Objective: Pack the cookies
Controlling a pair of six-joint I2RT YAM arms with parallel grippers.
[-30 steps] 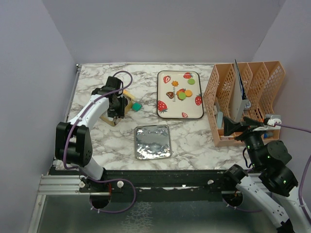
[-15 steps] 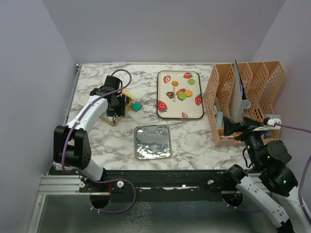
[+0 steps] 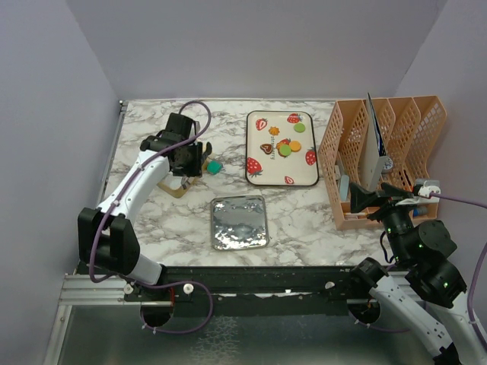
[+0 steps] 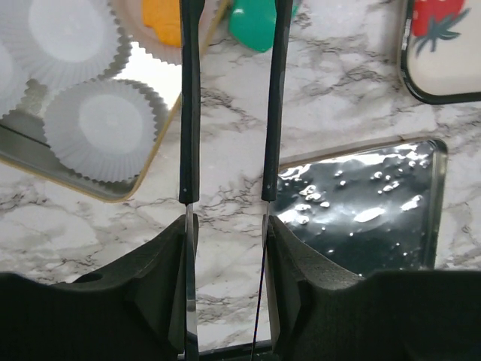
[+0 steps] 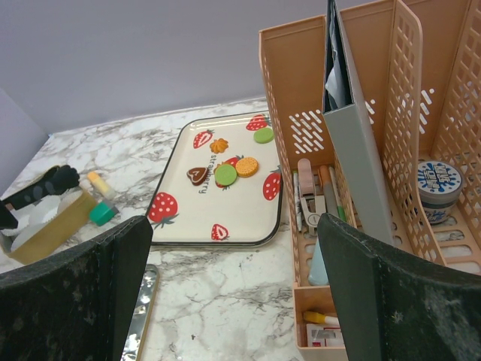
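One cookie packed: the job is under way.

The rest of the flat toy cookies in orange, green and chocolate brown (image 5: 225, 174) are lying loose on the white strawberry-printed tray (image 5: 188, 218), well off to the right of the left gripper (image 4: 229, 30) and ahead-left of the right gripper (image 5: 237, 289). The left gripper is hovering with its thin fingers slightly spread and holding black-tipped metal tongs. The white pleated paper cups (image 4: 105, 128) in the shallow wooden box are sitting just to its left and showing one orange cookie inside. The shiny silver rectangular tray (image 4: 361, 218) is lying bare just to its right on the marbled bench (image 4: 361, 98). The right gripper is hanging wide apart, holding nothing, beside the peach slotted file rack (image 5: 289, 128). Judging by this, every remaining cookie is waiting to be picked up and packed.
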